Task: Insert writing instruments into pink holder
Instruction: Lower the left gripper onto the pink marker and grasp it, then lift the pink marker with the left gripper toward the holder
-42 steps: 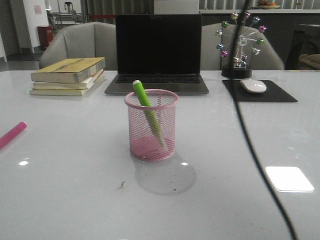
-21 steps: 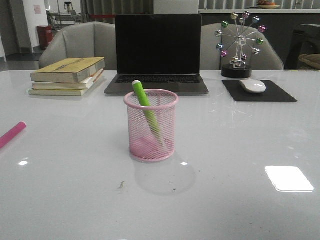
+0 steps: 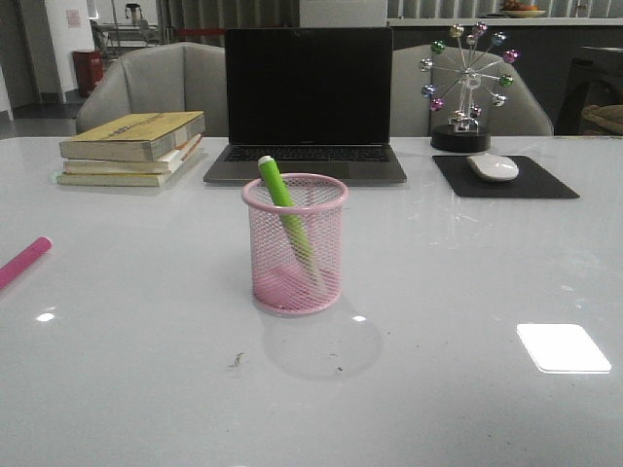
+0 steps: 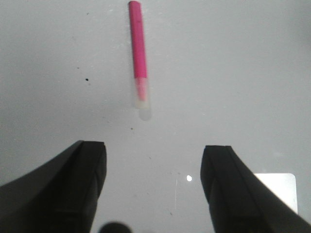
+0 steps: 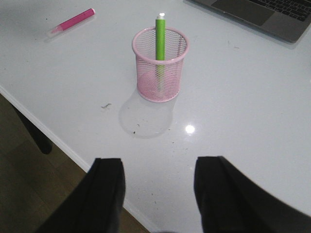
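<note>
Gone from front view, the cable; pink marker (image 4: 138, 53) beyond spread, empty left end effector (image 4: 153, 165).

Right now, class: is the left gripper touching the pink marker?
Apart. The left wrist view shows bare table between the open left gripper and the pink marker, which lies flat beyond the fingertips.
</note>
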`<state>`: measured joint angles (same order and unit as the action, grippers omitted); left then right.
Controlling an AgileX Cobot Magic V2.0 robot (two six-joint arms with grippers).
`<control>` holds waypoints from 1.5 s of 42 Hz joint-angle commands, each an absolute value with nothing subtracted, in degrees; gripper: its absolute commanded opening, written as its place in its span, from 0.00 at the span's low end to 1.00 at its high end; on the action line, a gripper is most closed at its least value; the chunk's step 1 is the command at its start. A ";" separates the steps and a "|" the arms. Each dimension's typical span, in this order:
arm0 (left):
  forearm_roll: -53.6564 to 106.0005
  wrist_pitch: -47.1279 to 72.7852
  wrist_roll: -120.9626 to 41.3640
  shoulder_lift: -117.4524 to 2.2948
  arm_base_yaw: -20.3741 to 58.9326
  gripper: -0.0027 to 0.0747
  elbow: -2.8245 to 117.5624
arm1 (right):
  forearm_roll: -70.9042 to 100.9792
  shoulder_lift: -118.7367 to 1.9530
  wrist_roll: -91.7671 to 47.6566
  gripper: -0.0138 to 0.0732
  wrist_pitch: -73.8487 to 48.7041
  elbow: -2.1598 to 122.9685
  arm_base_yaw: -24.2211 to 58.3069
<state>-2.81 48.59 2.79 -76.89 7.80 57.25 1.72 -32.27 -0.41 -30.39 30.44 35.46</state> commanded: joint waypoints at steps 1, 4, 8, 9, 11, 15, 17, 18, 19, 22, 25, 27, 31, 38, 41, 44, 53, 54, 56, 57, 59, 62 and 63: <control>-2.83 46.91 2.48 -83.51 5.51 0.65 63.34 | 1.17 -32.28 -1.06 0.67 -26.29 31.94 35.26; -1.85 47.33 1.13 -89.52 4.71 0.65 66.97 | 1.17 -32.28 -1.06 0.67 -26.29 31.94 35.26; -1.43 47.75 0.00 -96.74 4.57 0.65 71.66 | 1.17 -32.28 -1.06 0.67 -26.29 31.94 35.26; -1.43 48.06 -0.35 -98.77 4.57 0.65 73.14 | 1.17 -32.28 -1.06 0.67 -26.29 31.94 35.26; -0.65 48.31 -0.92 -101.62 4.57 0.65 75.24 | 1.17 -32.28 -1.06 0.67 -26.29 31.94 35.26; 0.83 48.43 -1.31 -107.34 4.57 0.65 79.58 | 1.17 -32.28 -1.06 0.67 -26.29 31.94 35.26; 0.83 48.43 -1.31 -109.38 4.57 0.65 81.14 | 1.17 -32.28 -1.06 0.67 -26.29 31.94 35.26; 0.83 48.43 -1.31 -110.55 4.57 0.65 82.14 | 1.17 -32.28 -1.06 0.67 -26.29 31.94 35.26; 0.83 48.52 -1.31 -111.35 4.57 0.65 82.87 | 1.17 -32.28 -1.06 0.67 -26.29 31.94 35.26; 0.83 48.78 -1.31 -113.38 4.57 0.65 84.95 | 1.17 -32.28 -1.06 0.67 -26.34 31.94 35.26; 0.71 47.80 -1.31 -114.50 4.57 0.65 86.05 | 1.17 -32.28 -1.06 0.67 -26.40 31.94 35.26; 0.71 47.21 -1.31 -114.96 4.57 0.65 86.54 | 1.17 -32.28 -1.06 0.67 -26.47 31.94 35.26; 0.62 47.07 -1.31 -116.21 4.57 0.65 88.05 | 1.17 -32.28 -1.06 0.67 -26.47 31.94 35.26; 0.62 48.07 -1.31 -118.46 4.57 0.65 91.18 | 1.17 -32.28 -1.06 0.67 -26.53 31.94 35.26; 0.62 48.07 -1.31 -118.60 4.57 0.62 91.58 | 1.17 -32.28 -1.06 0.67 -26.53 31.94 35.26; 0.62 48.21 -1.31 -118.82 4.57 0.56 91.90 | 1.17 -32.28 -1.06 0.67 -26.53 31.94 35.26; 0.62 49.57 -1.31 -118.82 4.57 0.37 91.94 | 1.17 -32.28 -1.06 0.67 -26.53 31.94 35.26; 0.62 49.88 -1.31 -118.82 4.57 0.34 91.94 | 1.17 -32.28 -1.06 0.67 -26.53 31.94 35.26; 0.62 49.99 -1.31 -118.82 4.57 0.30 91.94 | 1.17 -32.28 -1.06 0.67 -26.53 31.94 35.26; 0.62 49.99 -1.31 -118.82 4.57 0.28 91.94 | 1.17 -32.28 -1.06 0.67 -26.53 31.94 35.26; 0.62 49.99 -1.31 -118.82 4.57 0.25 91.94 | 1.17 -32.28 -1.06 0.67 -26.53 31.94 35.26; 0.62 50.62 -1.31 -118.71 4.57 0.20 91.94 | 1.17 -32.28 -1.06 0.67 -26.53 31.94 35.26; 0.62 50.76 -1.31 -118.71 4.57 0.18 91.94 | 1.17 -32.28 -1.06 0.67 -26.53 31.94 35.26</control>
<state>0.31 50.62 -1.26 -121.86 4.54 90.37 1.72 -32.27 -0.41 -30.65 30.44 35.46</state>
